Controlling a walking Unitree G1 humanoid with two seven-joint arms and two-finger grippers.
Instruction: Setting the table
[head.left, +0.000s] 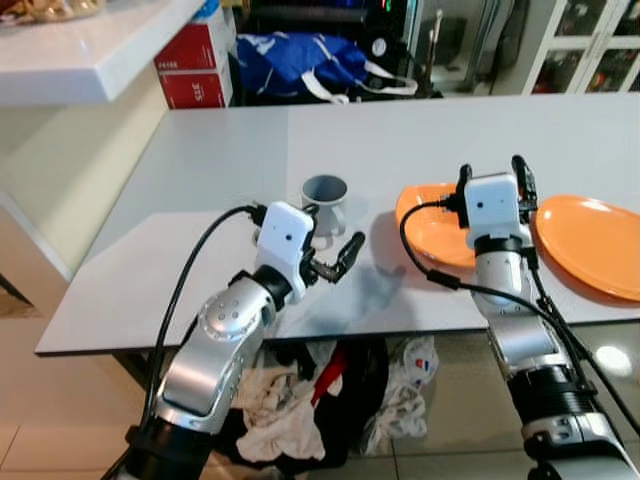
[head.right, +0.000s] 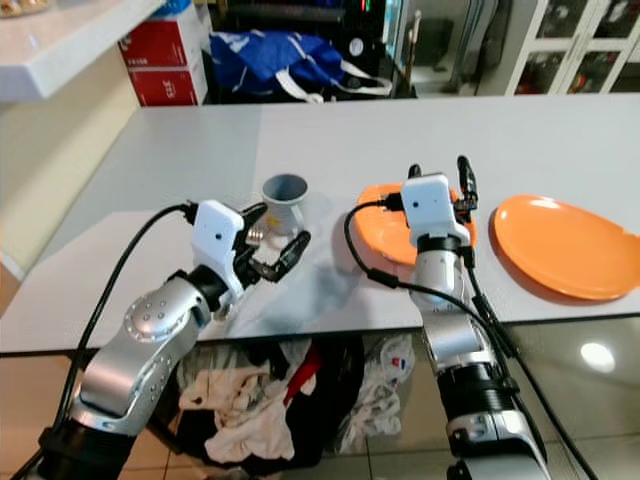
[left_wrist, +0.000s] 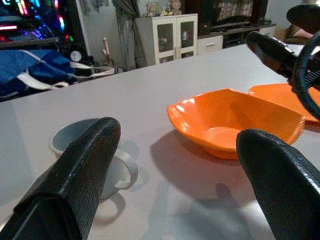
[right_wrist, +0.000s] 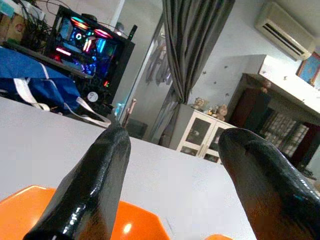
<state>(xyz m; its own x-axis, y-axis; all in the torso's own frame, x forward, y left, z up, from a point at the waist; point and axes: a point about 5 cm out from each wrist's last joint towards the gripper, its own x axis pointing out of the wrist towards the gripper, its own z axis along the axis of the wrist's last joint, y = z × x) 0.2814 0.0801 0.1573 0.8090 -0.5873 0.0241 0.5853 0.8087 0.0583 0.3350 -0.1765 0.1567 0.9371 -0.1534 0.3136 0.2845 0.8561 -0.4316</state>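
Note:
A grey mug (head.left: 325, 193) stands upright on the grey table (head.left: 200, 170). Right of it sit an orange bowl (head.left: 428, 228) and an orange plate (head.left: 592, 245). My left gripper (head.left: 328, 245) hovers open just in front of the mug, low over the table. In the left wrist view the mug (left_wrist: 75, 137) lies past one finger, with the bowl (left_wrist: 235, 120) between the fingers and farther off. My right gripper (head.left: 492, 172) is open, fingers pointing away, over the bowl's right part between bowl and plate. Nothing is held in either.
A blue bag (head.left: 295, 60), red boxes (head.left: 195, 62) and a white cabinet (head.left: 590, 45) stand beyond the table's far edge. A white counter (head.left: 80, 50) juts in at the left. Clothes (head.left: 300, 405) lie on the floor under the near edge.

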